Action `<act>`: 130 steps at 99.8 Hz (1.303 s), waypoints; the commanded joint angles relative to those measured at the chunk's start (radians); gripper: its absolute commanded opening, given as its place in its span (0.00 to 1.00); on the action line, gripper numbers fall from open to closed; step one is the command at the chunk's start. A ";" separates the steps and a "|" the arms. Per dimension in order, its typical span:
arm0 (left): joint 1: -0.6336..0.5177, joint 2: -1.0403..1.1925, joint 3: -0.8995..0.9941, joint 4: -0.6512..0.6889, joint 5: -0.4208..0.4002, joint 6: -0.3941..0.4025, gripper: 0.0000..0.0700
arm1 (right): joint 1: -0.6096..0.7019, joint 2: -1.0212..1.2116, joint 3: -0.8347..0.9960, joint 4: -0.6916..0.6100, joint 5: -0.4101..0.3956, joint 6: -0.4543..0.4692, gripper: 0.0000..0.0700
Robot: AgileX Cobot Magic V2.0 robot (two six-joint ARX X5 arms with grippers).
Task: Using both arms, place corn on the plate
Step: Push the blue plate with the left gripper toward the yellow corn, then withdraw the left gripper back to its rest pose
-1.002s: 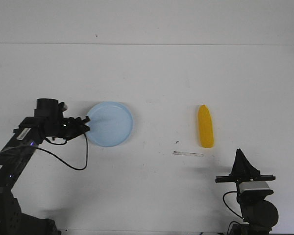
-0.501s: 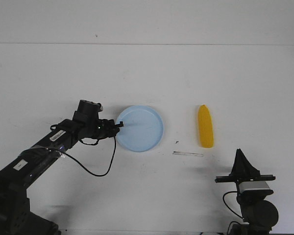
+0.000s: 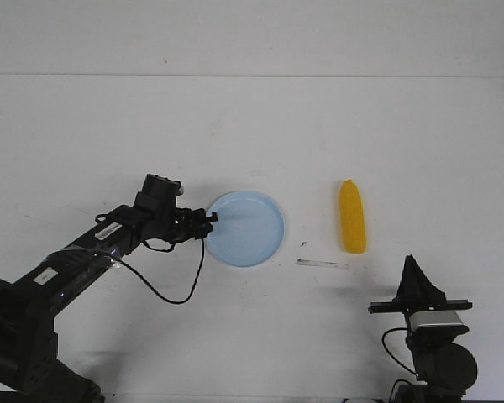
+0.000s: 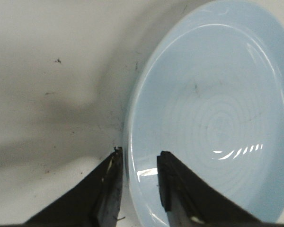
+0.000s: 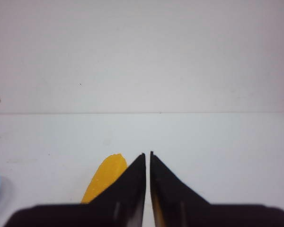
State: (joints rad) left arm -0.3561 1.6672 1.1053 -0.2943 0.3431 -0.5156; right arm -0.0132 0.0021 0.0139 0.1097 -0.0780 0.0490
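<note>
The pale blue plate (image 3: 248,227) lies on the white table left of centre. My left gripper (image 3: 208,220) is opening at the plate's left rim; in the left wrist view (image 4: 138,158) one finger is outside the rim and one inside the plate (image 4: 213,109). The yellow corn (image 3: 352,216) lies on the table to the right of the plate, apart from it, its tapered end pointing away. My right gripper (image 3: 413,267) is shut and empty near the table's front right, short of the corn. The right wrist view shows the corn (image 5: 106,179) just left of the shut fingers (image 5: 147,155).
A thin pale strip (image 3: 322,264) lies on the table just in front of the corn. The table's far edge meets a white wall at the back.
My left arm has slid the plate to the right across the table, toward the corn, with the rim in its gripper. The corn and the right arm have not moved.
</note>
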 commanded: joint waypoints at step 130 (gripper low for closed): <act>0.278 -1.258 -0.735 0.430 -0.276 0.534 0.00 | 0.001 -0.001 -0.001 0.010 -0.001 -0.005 0.02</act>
State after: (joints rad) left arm -0.0803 0.4809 0.3893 0.1204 0.0677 0.0063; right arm -0.0132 0.0021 0.0139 0.1097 -0.0780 0.0490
